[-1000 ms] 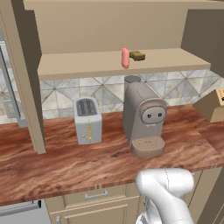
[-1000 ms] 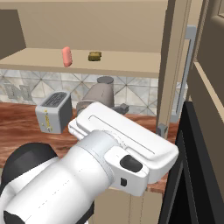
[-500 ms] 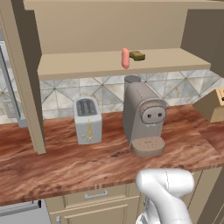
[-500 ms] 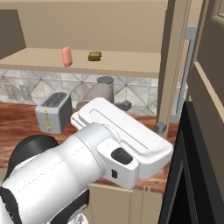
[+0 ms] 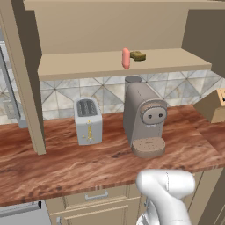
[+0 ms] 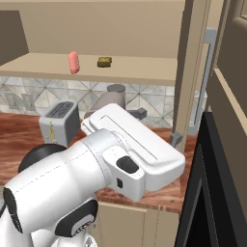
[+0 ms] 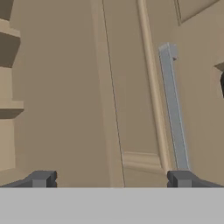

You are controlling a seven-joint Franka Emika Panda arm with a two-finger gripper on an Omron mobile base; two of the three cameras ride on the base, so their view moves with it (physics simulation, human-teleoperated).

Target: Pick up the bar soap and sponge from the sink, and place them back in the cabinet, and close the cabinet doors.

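Progress: we are seeing the bar soap (image 5: 126,58) and sponge (image 5: 138,56) lying on the cabinet (image 5: 123,64) shelf | Remaining: closing 2 cabinet doors (image 7: 131,109) | Gripper (image 7: 111,179): fingers spread apart, holding nothing, facing the door handle (image 7: 173,109).

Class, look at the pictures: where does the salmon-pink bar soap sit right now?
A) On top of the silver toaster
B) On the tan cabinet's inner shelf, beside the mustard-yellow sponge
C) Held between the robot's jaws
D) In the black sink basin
B: the salmon-pink bar soap stands on the tan wooden cabinet's inner shelf, next to the mustard-yellow sponge.
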